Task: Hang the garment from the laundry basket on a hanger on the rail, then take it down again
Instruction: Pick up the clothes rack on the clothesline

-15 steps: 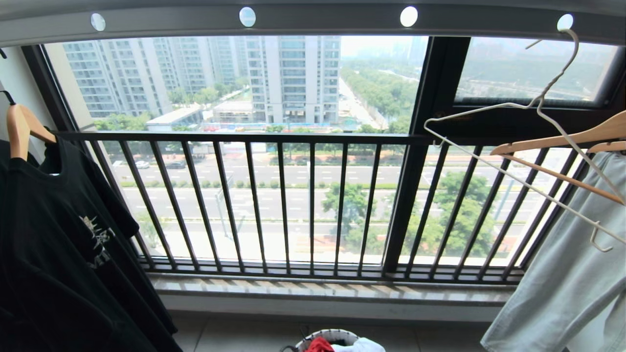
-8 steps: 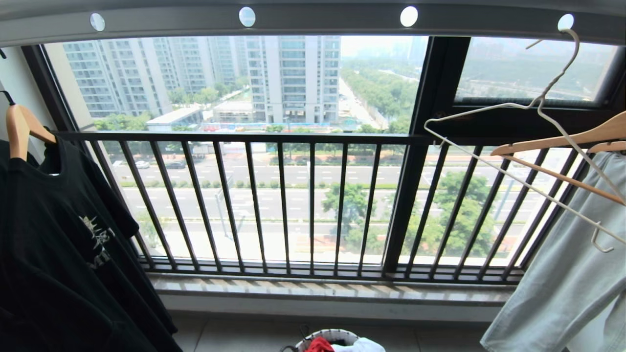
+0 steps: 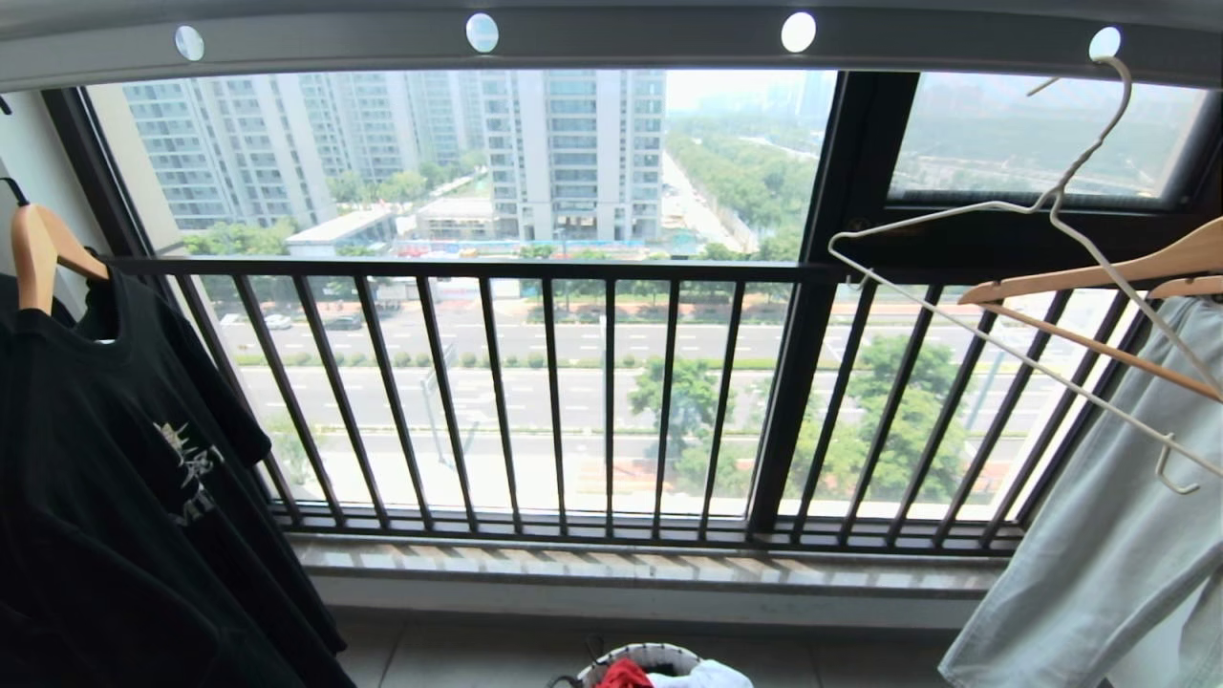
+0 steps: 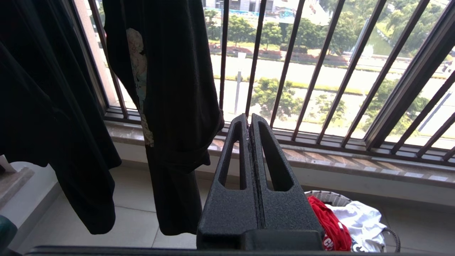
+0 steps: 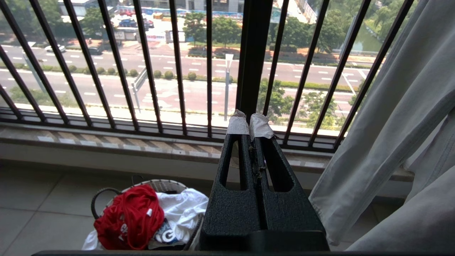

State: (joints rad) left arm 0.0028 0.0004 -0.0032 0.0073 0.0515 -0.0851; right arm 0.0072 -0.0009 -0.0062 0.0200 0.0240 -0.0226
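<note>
- Two sets of jaws, mine, sit pressed shut and empty: my left gripper (image 4: pixel 250 119) points at the barred window railing (image 3: pixel 611 270) beside the black T-shirt (image 3: pixel 124 497), my right gripper (image 5: pixel 249 122) alongside the pale grey-blue garment (image 5: pixel 387 142).
- Nothing has shifted over the past second; window, clothes and basket sit exactly as they did, so I judge the job has not started.
- On the tiled floor below the sill, the laundry basket (image 5: pixel 106 193) holds the garment (image 5: pixel 129 217), a crumpled red heap lying against white cloth (image 5: pixel 181 209); from my head only its top edge shows.
- Overhead, the hanger (image 3: pixel 1027 287) dangles bare by its long hook from the rail (image 3: pixel 621 43), with a wooden hanger (image 3: pixel 1089 277) just behind it.
- First move, as I read it: reach down into the basket for the red shirt, taking care not to drag the white cloth up too.
</note>
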